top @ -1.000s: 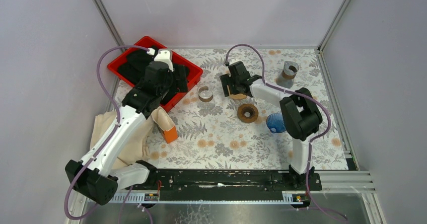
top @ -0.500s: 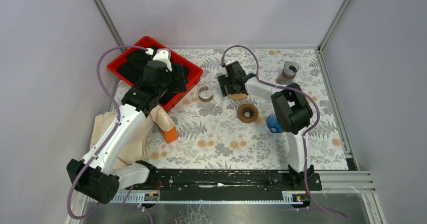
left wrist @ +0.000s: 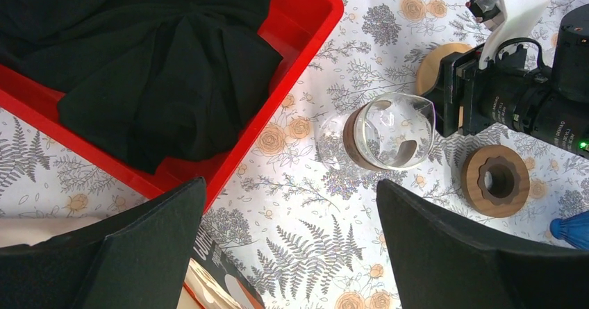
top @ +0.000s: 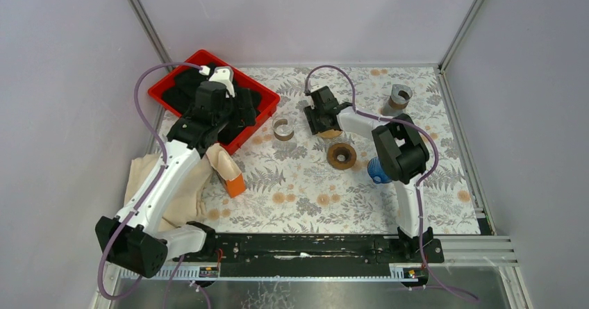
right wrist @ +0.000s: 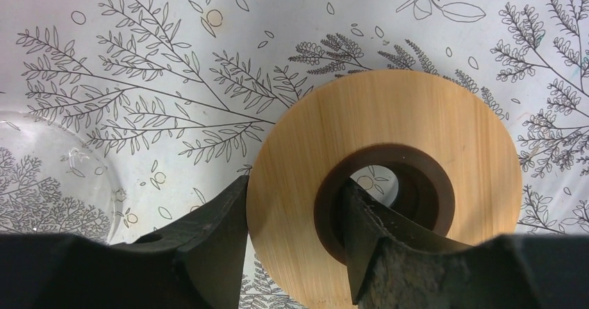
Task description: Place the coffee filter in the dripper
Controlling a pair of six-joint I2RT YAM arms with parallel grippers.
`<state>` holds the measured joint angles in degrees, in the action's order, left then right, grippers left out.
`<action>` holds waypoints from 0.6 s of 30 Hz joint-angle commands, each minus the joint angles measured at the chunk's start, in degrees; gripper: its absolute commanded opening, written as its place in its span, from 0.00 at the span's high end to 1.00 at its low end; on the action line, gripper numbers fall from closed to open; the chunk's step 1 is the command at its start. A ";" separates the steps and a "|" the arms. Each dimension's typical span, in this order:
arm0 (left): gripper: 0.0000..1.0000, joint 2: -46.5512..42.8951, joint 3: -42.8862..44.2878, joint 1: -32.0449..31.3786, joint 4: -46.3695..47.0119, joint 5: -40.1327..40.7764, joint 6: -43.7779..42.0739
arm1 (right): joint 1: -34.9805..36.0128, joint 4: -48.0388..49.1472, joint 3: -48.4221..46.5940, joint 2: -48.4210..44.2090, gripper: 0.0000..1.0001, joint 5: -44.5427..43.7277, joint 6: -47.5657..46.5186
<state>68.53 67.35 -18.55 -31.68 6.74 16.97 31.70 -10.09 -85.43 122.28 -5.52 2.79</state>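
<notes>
Both my arms are the same build: left arm (top: pixel 161 184) and right arm (top: pixel 411 208) have white shells on the long links and chunky black joints. A purple cable (top: pixel 136 97) loops off each. My left hand (left wrist: pixel 290 184) and right hand (right wrist: pixel 292 191) have thick matte black fingers (right wrist: pixel 201 246). There's a tiny green light (left wrist: pixel 582 144) on the right wrist.

Your wide-spread left gripper (left wrist: pixel 290 184) hovers; ahead and rightward of it sits a clear glass wood-collared dripper (left wrist: pixel 389 130).

Bright, even light, soft faint shadows, sharp focus, small glints on the glass dripper (left wrist: pixel 389 132).
</notes>
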 commanded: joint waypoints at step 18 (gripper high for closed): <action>0.00 1.69 0.15 6.24 1.01 -8.41 4.36 | 0.00 -12.23 -3.92 -15.67 0.64 1.63 -2.42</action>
<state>70.74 67.35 -13.26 -31.73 0.12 20.08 31.70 -19.07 -85.76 112.33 -4.89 1.61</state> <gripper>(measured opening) 0.998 0.522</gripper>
